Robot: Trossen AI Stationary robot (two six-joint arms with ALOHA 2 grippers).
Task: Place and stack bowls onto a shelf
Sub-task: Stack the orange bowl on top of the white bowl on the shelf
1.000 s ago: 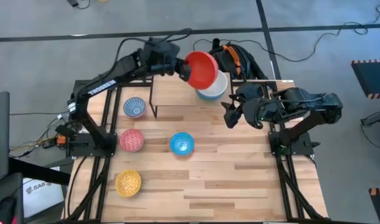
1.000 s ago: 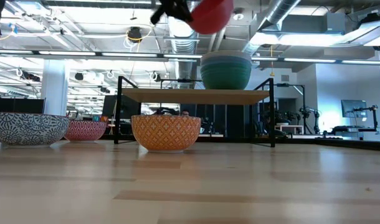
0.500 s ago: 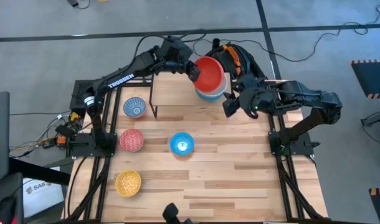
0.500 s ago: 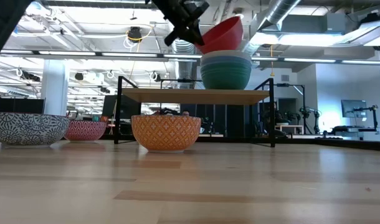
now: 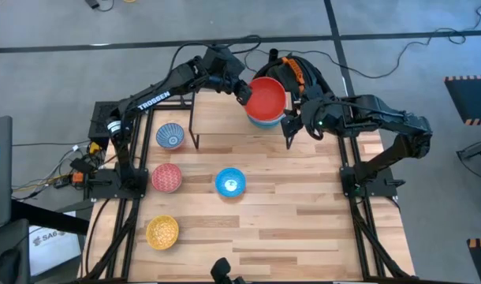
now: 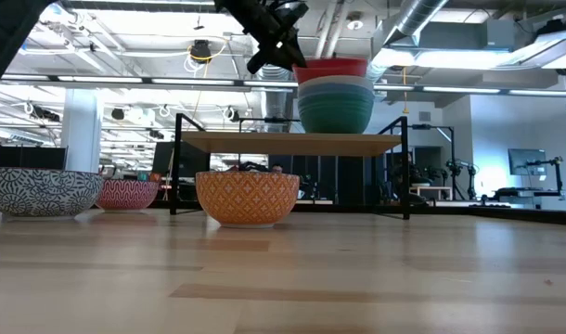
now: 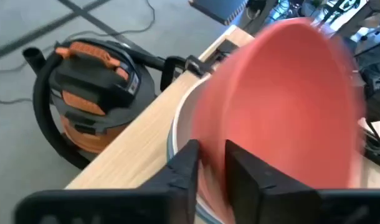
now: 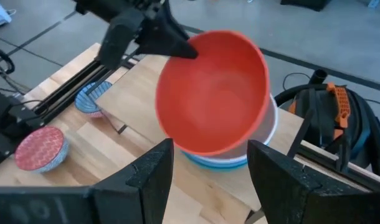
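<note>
Slatted tabletop (image 5: 303,229) bears four unstacked bowls in front of the shelf (image 5: 217,130). On it, the left gripper (image 5: 242,92) pinches the red bowl (image 5: 266,101) atop the stack; right gripper (image 5: 288,130) waits beside, fingers wide.

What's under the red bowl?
The red bowl, held by the left gripper, sits on stacked bowls: white, light blue, then green, on the shelf. Their insides are hidden.
</note>
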